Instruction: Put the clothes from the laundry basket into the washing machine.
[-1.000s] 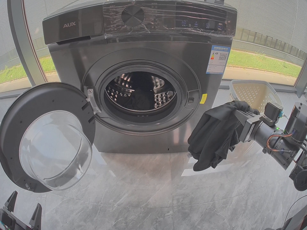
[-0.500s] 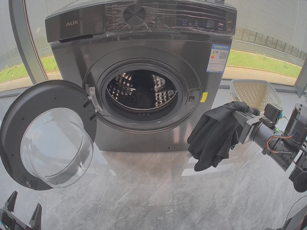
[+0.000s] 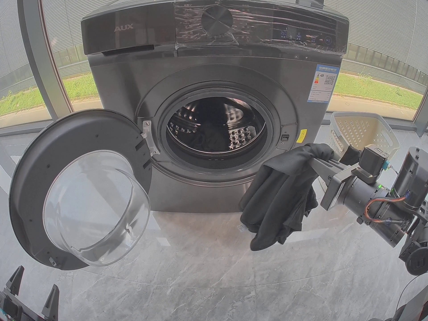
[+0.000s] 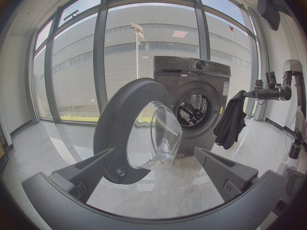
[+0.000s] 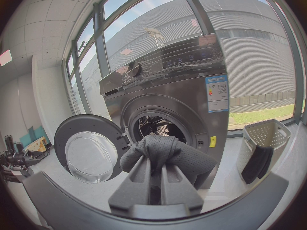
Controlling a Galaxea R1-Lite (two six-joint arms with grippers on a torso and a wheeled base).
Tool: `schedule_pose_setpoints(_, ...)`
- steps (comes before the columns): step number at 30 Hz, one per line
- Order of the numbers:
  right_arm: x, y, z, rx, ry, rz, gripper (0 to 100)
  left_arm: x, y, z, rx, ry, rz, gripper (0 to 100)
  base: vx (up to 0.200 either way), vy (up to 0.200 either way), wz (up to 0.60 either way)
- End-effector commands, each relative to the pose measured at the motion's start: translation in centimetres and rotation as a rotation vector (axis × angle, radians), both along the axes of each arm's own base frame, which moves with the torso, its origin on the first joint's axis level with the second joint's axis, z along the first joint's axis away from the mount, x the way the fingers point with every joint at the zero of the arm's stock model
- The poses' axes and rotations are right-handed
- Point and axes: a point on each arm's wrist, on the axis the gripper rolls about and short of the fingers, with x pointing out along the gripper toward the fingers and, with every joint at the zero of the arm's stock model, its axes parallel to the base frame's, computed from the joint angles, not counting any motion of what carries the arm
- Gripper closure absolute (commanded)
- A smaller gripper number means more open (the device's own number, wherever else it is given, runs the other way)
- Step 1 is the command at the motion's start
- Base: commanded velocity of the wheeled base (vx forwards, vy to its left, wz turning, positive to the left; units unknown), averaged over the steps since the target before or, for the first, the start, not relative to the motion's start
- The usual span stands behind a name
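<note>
The bottom edge of the head view cuts off the left gripper point(image 3: 34, 286), so two finger points rise from the corner and nothing below them can be seen. The right gripper's point(image 5: 156, 165) fingertips are buried in the folds of the black garment point(image 3: 276, 197). That garment hangs in front of the washing machine's point(image 3: 133, 76) lower right corner. In the right wrist view it covers the bottom of the drum point(image 3: 216, 128) opening. A dark patch sits deep in the drum; cloth or shadow, I cannot tell. The right gripper's body hides the near rim and floor of the laundry basket point(image 3: 361, 128). In the left wrist view the open door point(image 4: 128, 112) screens the machine's left side.
</note>
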Motion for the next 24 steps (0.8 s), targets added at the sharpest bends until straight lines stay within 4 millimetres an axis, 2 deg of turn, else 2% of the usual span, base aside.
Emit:
schedule_pose_setpoints(1,-0.1,1.3,-0.2,0.005,0.007,0.046,100,0.0,0.0,-0.5,0.001,-0.001,-0.001,0,0.000,0.000,0.00)
schedule_pose_setpoints(9,1.0,2.8,-0.8,0.020,-0.007,0.046,100,0.0,0.0,-0.5,0.019,0.000,-0.004,0,0.000,0.000,0.00)
schedule_pose_setpoints(16,1.6,5.4,-0.2,0.051,-0.042,0.079,100,0.0,0.0,-0.4,0.018,-0.012,-0.012,0,0.000,0.000,0.00)
schedule_pose_setpoints(18,1.4,6.1,-0.2,0.055,-0.043,0.099,100,-0.4,-0.1,1.4,0.001,-0.113,-0.016,0,0.000,0.000,0.00)
schedule_pose_setpoints(19,1.4,6.4,-0.1,0.057,-0.047,0.106,100,-1.1,-0.1,3.4,-0.002,-0.191,-0.024,0,0.000,0.000,0.00)
schedule_pose_setpoints(21,1.5,6.5,-0.1,0.058,-0.048,0.111,100,-1.2,-0.1,4.1,-0.001,-0.196,-0.035,0,0.000,0.000,0.00)
schedule_pose_setpoints(24,2.1,7.4,-0.4,0.055,-0.049,0.143,100,0.1,-0.3,4.7,0.004,-0.059,-0.151,0,0.000,0.000,0.00)
